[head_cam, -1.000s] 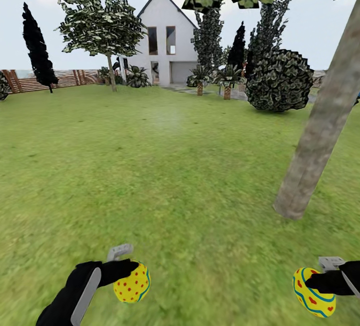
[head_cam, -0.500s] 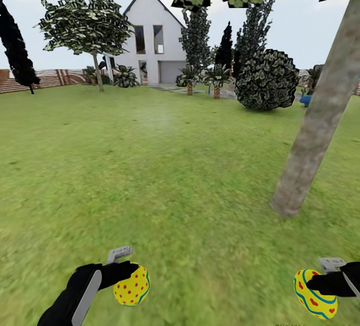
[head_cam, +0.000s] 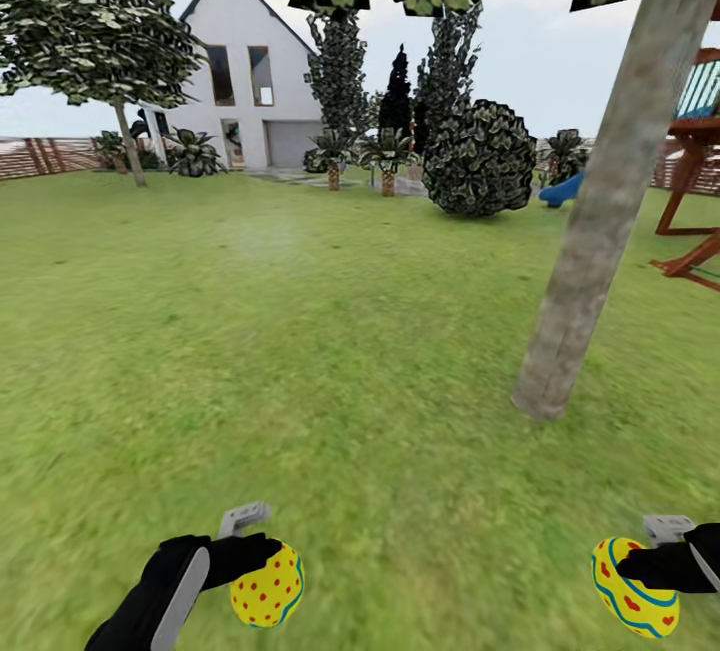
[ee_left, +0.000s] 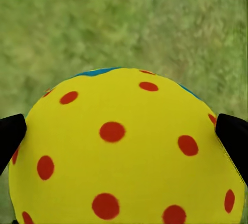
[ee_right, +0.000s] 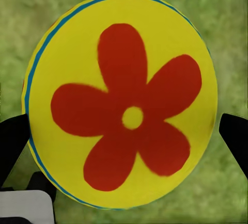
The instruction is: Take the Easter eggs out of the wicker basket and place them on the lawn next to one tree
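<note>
- Left end effector (head_cam: 262, 571): pinching a dotted egg (head_cam: 266, 586), held low above the lawn (head_cam: 300, 331); in the left wrist view its dark fingertips (ee_left: 11, 133) press on opposite sides of that egg (ee_left: 124, 152).
- Right end effector (head_cam: 640, 571): pinching a second egg (head_cam: 634, 601), also held above the grass; in the right wrist view this egg (ee_right: 121, 100) sits between the fingertips (ee_right: 235, 133), blunt end toward the camera.
- Tree (head_cam: 590, 221): thick grey-brown trunk, ahead and to the right, its base on the grass well apart from both eggs.
- Risk, release: dropped from here, the eggs would land away from the trunk; being rounded, each may roll off across the grass when let go.
- Risk, grip: both holds are on smooth curved shell, so a jolt in travel could squeeze an egg out.
- Risk, approach: the right arm passes nearest the trunk and could knock it.
- Appearance, left egg: yellow, red dots, a blue band at the edge.
- Appearance, right egg: yellow, blue bands, red marks; a red five-petal flower on its end.
</note>
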### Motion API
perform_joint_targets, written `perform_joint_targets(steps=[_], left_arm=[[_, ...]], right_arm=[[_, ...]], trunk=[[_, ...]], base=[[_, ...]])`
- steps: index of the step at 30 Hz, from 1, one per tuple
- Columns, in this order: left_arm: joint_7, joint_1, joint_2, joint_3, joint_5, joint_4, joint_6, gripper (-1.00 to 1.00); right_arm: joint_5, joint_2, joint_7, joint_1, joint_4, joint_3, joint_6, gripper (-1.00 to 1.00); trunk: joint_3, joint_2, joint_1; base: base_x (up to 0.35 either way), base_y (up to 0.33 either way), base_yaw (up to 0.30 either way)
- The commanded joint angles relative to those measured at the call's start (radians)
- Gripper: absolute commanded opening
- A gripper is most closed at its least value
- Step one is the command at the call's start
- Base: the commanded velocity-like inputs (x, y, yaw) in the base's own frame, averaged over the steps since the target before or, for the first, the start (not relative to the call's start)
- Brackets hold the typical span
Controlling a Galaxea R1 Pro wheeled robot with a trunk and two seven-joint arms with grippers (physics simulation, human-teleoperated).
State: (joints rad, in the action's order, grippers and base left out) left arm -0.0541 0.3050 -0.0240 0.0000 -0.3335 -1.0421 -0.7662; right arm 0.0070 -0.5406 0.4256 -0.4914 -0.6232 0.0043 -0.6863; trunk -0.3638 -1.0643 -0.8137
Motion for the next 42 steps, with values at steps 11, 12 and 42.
perform_joint_targets(steps=[11,12,42], left_arm=[[-0.006,0.000,0.001,-0.002,0.002,0.010,-0.003,-1.00],[-0.006,0.000,0.001,-0.002,0.002,0.011,-0.003,-1.00],[-0.021,0.000,-0.300,0.196,-0.082,-0.008,-0.107,-1.00]], right_arm=[[0.001,-0.001,0.004,-0.001,-0.001,0.000,-0.006,-1.00],[0.001,0.000,0.004,-0.001,-0.001,0.000,-0.006,-1.00],[0.001,0.011,0.005,-0.001,0.003,0.003,-0.004,-1.00]], trunk=[[-0.006,-0.001,0.000],[-0.006,-0.001,0.000],[-0.029,-0.001,0.000]], base=[[0.260,0.235,-0.290],[0.271,0.219,-0.290],[0.296,0.175,-0.287]])
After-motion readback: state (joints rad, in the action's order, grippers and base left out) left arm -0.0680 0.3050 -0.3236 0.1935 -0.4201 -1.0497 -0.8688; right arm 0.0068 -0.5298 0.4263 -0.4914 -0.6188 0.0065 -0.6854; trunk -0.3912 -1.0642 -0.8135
